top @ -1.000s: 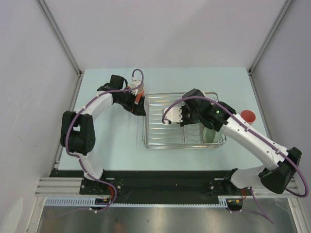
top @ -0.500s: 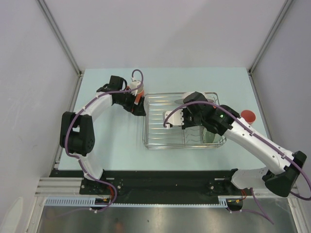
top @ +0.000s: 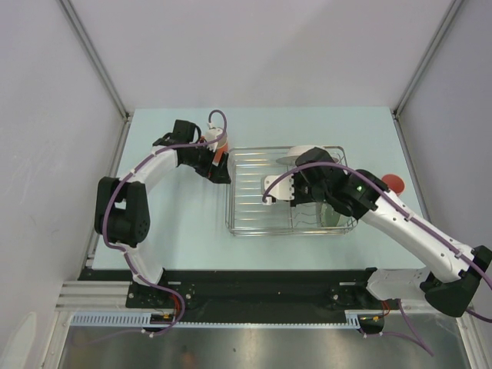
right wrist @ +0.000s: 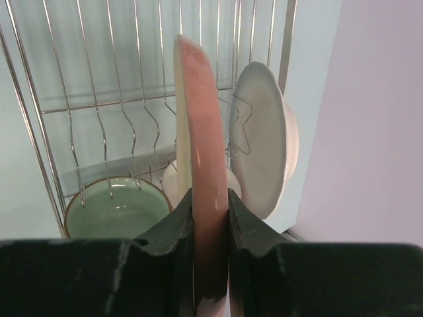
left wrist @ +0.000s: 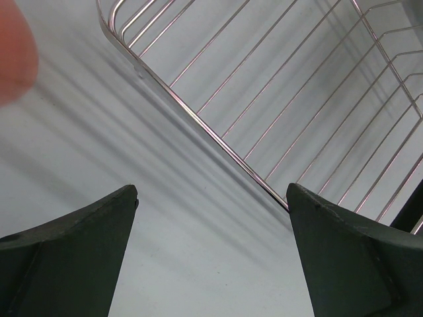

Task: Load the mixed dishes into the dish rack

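At the dish rack's (top: 254, 165) 10 o'clock corner, the left gripper (left wrist: 211, 218) hangs low over the table with its fingers spread wide and nothing between them. The orange mug (top: 221, 144) sits just beside it, at its 11 o'clock in the wrist view. That looks like a waiting pose, close to the next piece but clear of the other arm's work. Over the middle of the rack, the right gripper (right wrist: 210, 218) pinches the pink plate (right wrist: 201, 132) by its upper rim. The plate is on edge and upright, probably because only a thin vertical profile will slip between the wire dividers. It lines up with the gap at 9 o'clock of the white plate (right wrist: 261, 145), which stands on edge against the far wires. I cannot tell whether its edge has reached the rack floor. The pale green bowl (right wrist: 115, 211) lies in the rack at 7 o'clock of the held plate, low enough to leave that slot free. A reddish round dish (top: 393, 183) waits on the table at the rack's 3 o'clock.
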